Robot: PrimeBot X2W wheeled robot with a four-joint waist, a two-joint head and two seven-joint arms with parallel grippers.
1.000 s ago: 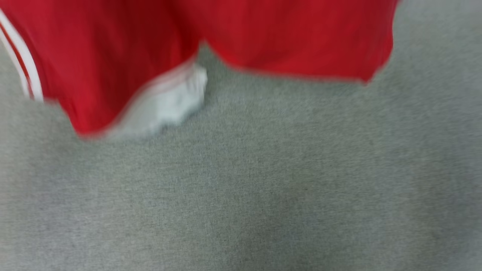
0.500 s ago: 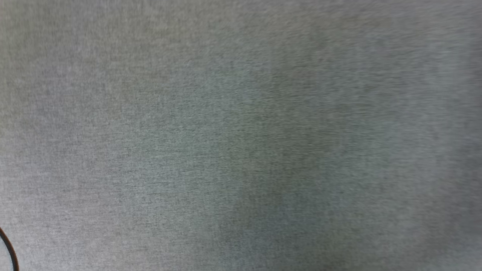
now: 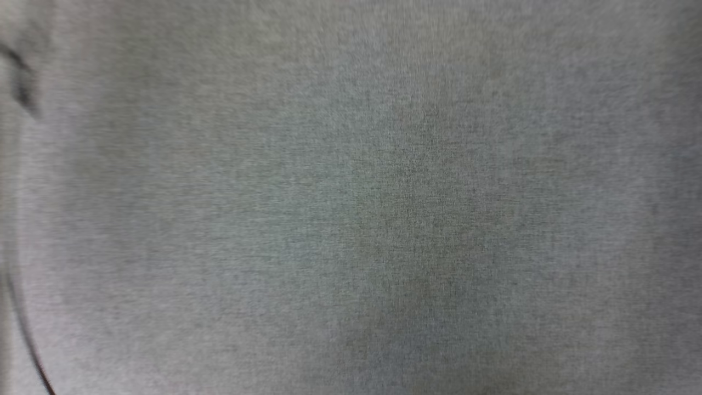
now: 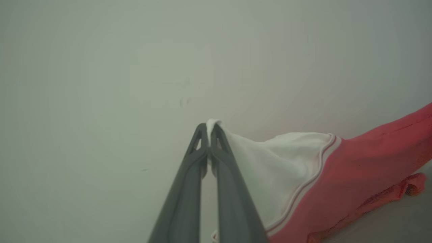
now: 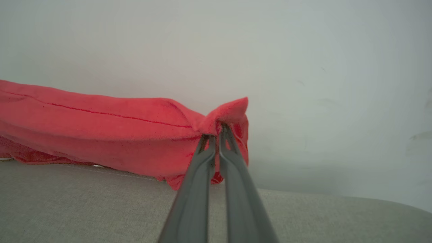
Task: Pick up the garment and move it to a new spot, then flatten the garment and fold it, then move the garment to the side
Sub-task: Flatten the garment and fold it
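In the left wrist view my left gripper [image 4: 210, 127] is shut on the tip of a white sleeve of the garment [image 4: 357, 175]; the sleeve's stripe trim and red body trail off to the right, held up off the surface. My right gripper [image 5: 220, 131] is shut on a bunched red corner of the garment [image 5: 101, 135], whose body stretches left as a long sagging band just above the grey fabric surface [image 5: 84, 206]. The chest letters are hidden.
The head view looks down, blurred, on the grey woven surface [image 3: 351, 219], with a thin dark cable [image 3: 24, 334] curving along its left edge. A pale plain wall [image 5: 303, 67] stands behind the garment in both wrist views.
The head camera has swung: one second ago the red garment hung across the top of its picture, now just grey surface and a cable at the left.
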